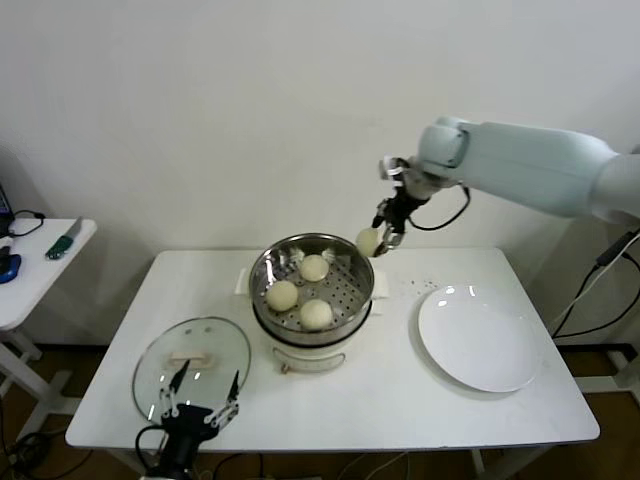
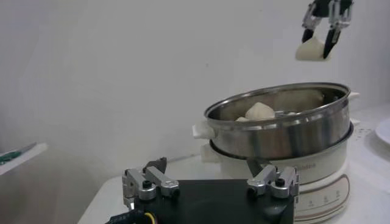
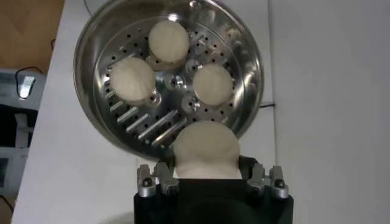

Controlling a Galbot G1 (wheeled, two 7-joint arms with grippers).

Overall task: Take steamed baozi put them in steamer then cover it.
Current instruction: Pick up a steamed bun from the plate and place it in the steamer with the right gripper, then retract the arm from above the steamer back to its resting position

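Clearly our right gripper [image 1: 386, 238], mid-frame, pinches the fourth baozi [image 1: 368, 240] over the steamer [image 1: 352, 305] rim; released now, it could bounce outside.

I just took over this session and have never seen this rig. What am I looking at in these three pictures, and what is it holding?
It is a two-armed robot at a white table. The wide picture comes from its head, looking down; the other two come from cameras on its wrists.

On the table: a steel steamer on a white pot base, with three buns already inside; a glass lid to the steamer's left; a white plate to its right, with nothing on it.

The right tool is up over the steamer's far right rim, gripping the fourth bun. Its wrist camera looks straight down past that bun into the steamer.

The left tool waits open at the table's near edge, by the lid.
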